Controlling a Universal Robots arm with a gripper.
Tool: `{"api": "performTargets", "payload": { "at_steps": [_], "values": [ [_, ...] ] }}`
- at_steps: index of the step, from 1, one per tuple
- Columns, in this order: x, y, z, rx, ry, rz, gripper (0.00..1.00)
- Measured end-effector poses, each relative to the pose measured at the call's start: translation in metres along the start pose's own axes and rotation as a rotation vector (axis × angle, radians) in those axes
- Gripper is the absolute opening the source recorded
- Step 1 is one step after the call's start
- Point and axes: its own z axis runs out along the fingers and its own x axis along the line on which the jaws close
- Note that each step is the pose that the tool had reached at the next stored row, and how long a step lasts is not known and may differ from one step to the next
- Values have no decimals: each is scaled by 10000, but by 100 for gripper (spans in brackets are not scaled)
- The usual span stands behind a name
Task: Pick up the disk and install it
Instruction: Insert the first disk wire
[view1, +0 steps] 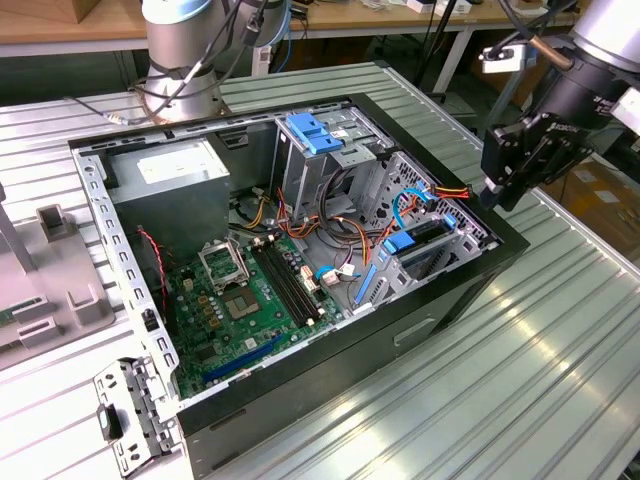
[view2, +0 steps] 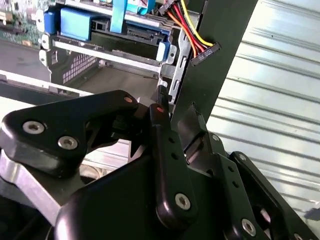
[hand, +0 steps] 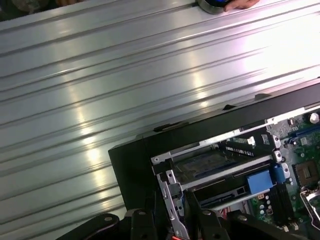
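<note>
The disk (view1: 425, 232) sits inside the drive cage at the near right corner of the open computer case (view1: 330, 350). It shows as a dark slab with a blue carrier tab (view1: 400, 243) at its end. In both wrist views the disk (view2: 127, 36) (hand: 220, 192) lies in its slot behind the cage's metal rails. My gripper (view1: 497, 195) hangs just outside the case's right wall, level with the cage and holding nothing. Its tip (view2: 161, 92) is close to the cage's end, and it also shows in the first wrist view (hand: 170, 222).
A red-yellow-black cable bundle (view1: 445, 190) (view2: 182, 25) runs over the cage top beside the gripper. A blue bracket (view1: 312, 133) tops the taller cage, with the power-supply box (view1: 170, 170) and motherboard (view1: 240, 300) further left. A ribbed metal table (view1: 540, 350) surrounds the case. A grey fixture (view1: 50, 270) stands at the exterior view's left.
</note>
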Motion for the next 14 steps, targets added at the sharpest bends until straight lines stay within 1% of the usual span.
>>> {"api": "performTargets", "payload": {
  "at_steps": [2,7,8,9,13,14],
  "values": [
    [1,-1,11,23,-17,327,36],
    [4,-3,49,94,-69,1302,36],
    [5,-4,57,113,-83,1571,36],
    [5,-4,58,123,-91,1710,36],
    [5,-4,59,126,-91,1716,36],
    [5,-4,60,143,-73,1716,36]
  ]
}}
